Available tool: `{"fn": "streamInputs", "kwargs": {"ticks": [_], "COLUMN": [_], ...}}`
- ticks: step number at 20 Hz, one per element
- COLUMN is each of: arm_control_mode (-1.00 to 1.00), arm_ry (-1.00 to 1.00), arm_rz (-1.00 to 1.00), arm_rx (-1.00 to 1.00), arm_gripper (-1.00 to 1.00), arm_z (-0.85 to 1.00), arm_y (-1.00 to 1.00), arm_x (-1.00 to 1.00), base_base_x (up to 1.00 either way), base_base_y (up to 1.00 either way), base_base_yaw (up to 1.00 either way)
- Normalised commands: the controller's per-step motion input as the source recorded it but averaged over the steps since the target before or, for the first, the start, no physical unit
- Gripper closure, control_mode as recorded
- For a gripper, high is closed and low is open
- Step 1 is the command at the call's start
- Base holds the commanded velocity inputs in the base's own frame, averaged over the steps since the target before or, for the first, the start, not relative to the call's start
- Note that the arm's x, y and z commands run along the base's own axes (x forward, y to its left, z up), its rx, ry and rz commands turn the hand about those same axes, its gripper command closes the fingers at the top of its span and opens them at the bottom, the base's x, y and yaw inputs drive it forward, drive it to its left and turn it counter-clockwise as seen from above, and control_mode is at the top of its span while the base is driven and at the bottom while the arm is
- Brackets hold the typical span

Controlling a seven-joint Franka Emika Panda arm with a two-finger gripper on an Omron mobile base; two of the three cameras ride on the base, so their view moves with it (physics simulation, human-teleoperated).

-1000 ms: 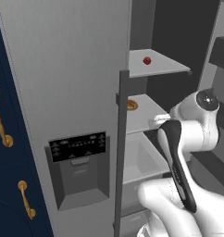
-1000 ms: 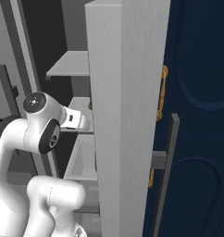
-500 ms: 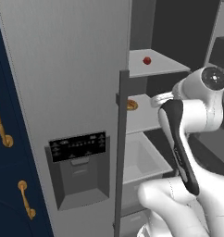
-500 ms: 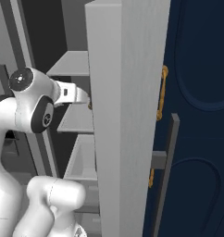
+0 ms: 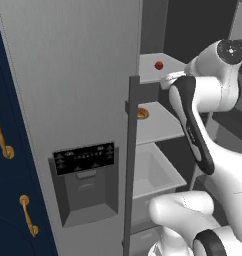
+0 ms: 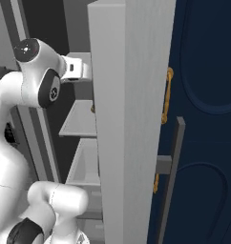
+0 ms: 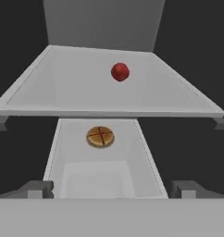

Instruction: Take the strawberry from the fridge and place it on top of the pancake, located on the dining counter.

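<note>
The strawberry (image 5: 158, 65) lies small and red on the fridge's top pale shelf (image 5: 148, 75); in the hand view the strawberry (image 7: 120, 71) sits mid-shelf, straight ahead and apart from my gripper (image 7: 113, 189). The gripper is open, its fingertips (image 7: 37, 188) spread wide with nothing between them. From the left base, my hand (image 5: 169, 79) hovers at the top shelf's front edge, right of the berry. The fridge (image 5: 83, 100) stands open, its grey door with the black dispenser panel (image 5: 84, 158) at left. The pancake and the dining counter are out of view.
A flat orange-brown round food piece (image 7: 100, 137) rests on the middle shelf (image 5: 153, 125), above a pale drawer (image 5: 153, 172). The open fridge door (image 6: 129, 119) hides my fingers in the right base view. Navy cabinets with brass handles (image 6: 166, 95) flank the fridge.
My arm has risen from the middle shelf's height to the top shelf's height, bringing the hand level with the strawberry. The berry and the round food piece have not moved.
</note>
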Motion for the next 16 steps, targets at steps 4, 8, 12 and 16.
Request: {"fn": "streamInputs", "kwargs": {"ticks": [4, 8, 12, 16], "arm_control_mode": [-1.00, -1.00, -1.00, -1.00], "arm_ry": [0.00, 0.02, 0.00, 0.01], "arm_rz": [0.01, 0.00, 0.01, 0.00], "arm_rx": [0.10, 0.12, 0.13, 0.01], "arm_gripper": [-1.00, -1.00, -1.00, -1.00], "arm_z": [0.02, 0.09, 0.00, 0.09], "arm_y": [-0.18, -0.15, -0.01, 0.00], "arm_x": [0.63, 0.65, 0.68, 0.59], "base_base_x": [0.00, 0.00, 0.00, 0.00], "base_base_y": [0.00, 0.00, 0.00, 0.00], "base_base_yaw": [0.00, 0.00, 0.00, 0.00]}}
